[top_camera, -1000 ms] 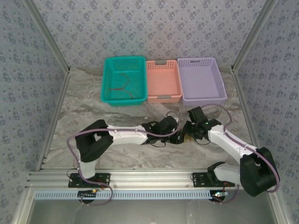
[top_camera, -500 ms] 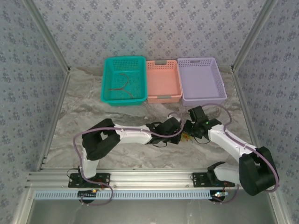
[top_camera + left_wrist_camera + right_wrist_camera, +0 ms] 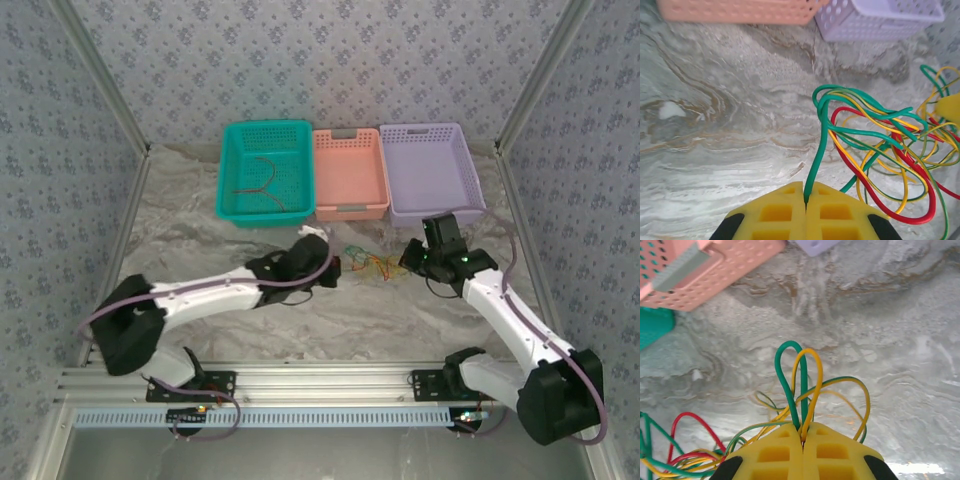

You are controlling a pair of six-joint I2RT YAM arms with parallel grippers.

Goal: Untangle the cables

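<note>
A tangle of red, yellow and green cables [image 3: 369, 264] hangs stretched between my two grippers over the marble table. My left gripper [image 3: 335, 268] is shut on one green cable [image 3: 817, 150], which runs up from the closed jaws into the loops of the tangle [image 3: 880, 150]. My right gripper [image 3: 408, 262] is shut on a green loop [image 3: 787, 375] and a yellow loop [image 3: 816, 380] that stick out side by side past the fingertips. A red cable [image 3: 690, 417] trails off to its left. A brown cable [image 3: 262, 180] lies in the teal basket.
Three baskets stand in a row at the back: teal [image 3: 228, 170], pink [image 3: 350, 210] and purple [image 3: 436, 212]. The purple basket is close ahead of the right gripper. Patterned walls close in both sides.
Both grippers closed on cables, then drew apart: the left arm swung left, the right moved right and back. The tangle now spreads between them.
</note>
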